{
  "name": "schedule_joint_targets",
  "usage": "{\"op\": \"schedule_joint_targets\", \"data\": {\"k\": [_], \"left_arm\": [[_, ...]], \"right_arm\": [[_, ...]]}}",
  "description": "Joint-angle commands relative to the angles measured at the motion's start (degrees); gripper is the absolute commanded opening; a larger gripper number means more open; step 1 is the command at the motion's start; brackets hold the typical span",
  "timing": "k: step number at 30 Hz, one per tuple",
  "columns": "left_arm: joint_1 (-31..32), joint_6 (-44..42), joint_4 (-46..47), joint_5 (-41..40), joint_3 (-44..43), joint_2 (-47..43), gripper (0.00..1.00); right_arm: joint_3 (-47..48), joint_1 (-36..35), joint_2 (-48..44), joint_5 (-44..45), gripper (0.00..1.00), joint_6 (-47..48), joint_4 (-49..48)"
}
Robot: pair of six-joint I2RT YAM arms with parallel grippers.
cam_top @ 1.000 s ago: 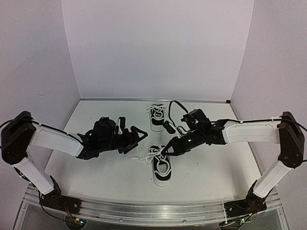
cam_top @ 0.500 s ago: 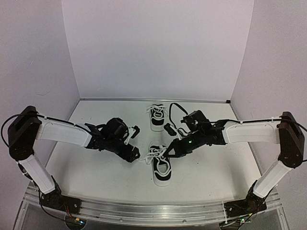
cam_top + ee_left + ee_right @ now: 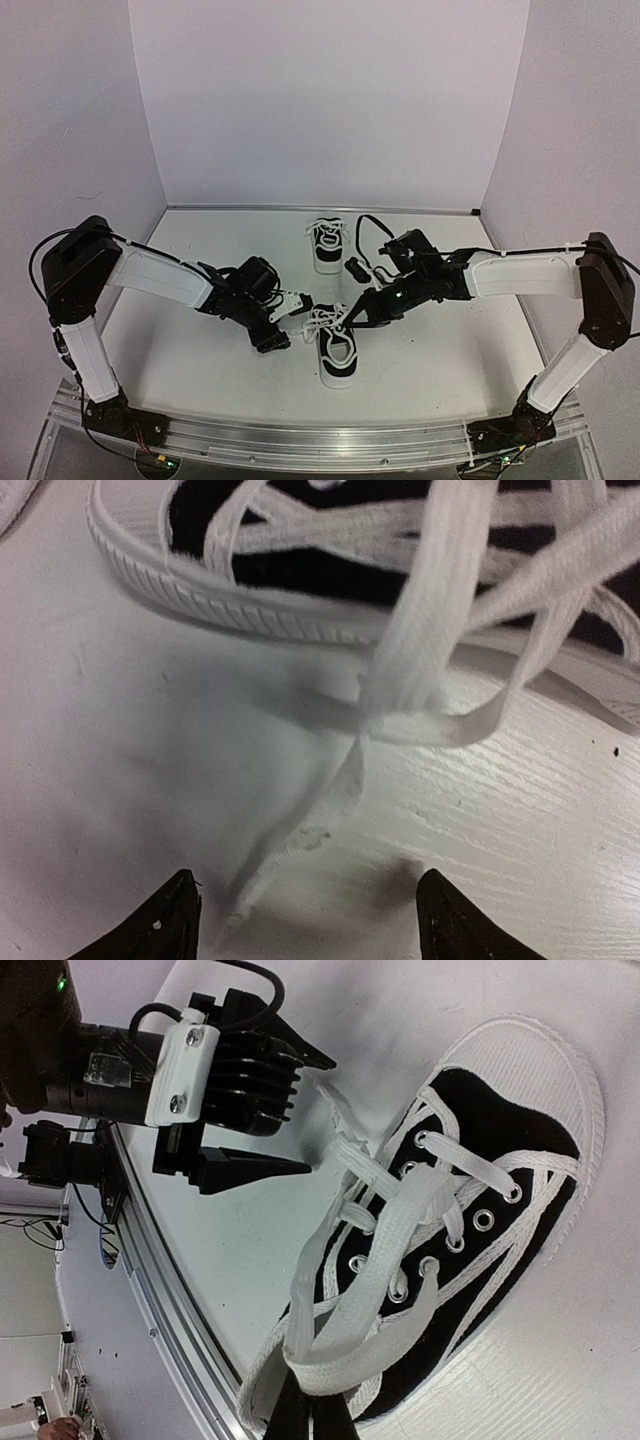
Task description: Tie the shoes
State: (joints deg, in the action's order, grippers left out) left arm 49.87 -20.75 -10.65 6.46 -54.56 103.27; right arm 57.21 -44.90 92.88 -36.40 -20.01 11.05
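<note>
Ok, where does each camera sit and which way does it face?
Top external: above, behind the arms, looking down on near shoe and far shoe; left gripper, right gripper show.
Left wrist: low over the table, facing near shoe's sole and a loose lace end; own open fingertips below.
Right wrist: along the near shoe; own fingers pinch lace, left gripper opposite.
All share the near shoe.

White tabletop (image 3: 190, 375) boxed in by plain pale lavender walls (image 3: 320, 100) on three sides; a metal rail (image 3: 320, 443) runs along its near edge. Soft, even light.

Untied near shoe (image 3: 338, 352); far shoe (image 3: 326, 248) beyond.
</note>
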Motion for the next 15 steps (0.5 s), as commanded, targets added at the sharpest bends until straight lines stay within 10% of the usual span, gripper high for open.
{"op": "schedule_joint_targets", "data": {"k": [1, 15], "left_arm": [[0.0, -5.6, 2.6, -0.4, -4.0, 3.6, 0.67], [-0.9, 7.2, 12.0, -4.6, 3.4, -6.0, 0.0]], "right_arm": [[0.7, 0.4, -0.1, -1.1, 0.0, 0.2, 0.4], [-2.4, 2.1, -2.9, -1.6, 0.0, -2.2, 0.5]]}}
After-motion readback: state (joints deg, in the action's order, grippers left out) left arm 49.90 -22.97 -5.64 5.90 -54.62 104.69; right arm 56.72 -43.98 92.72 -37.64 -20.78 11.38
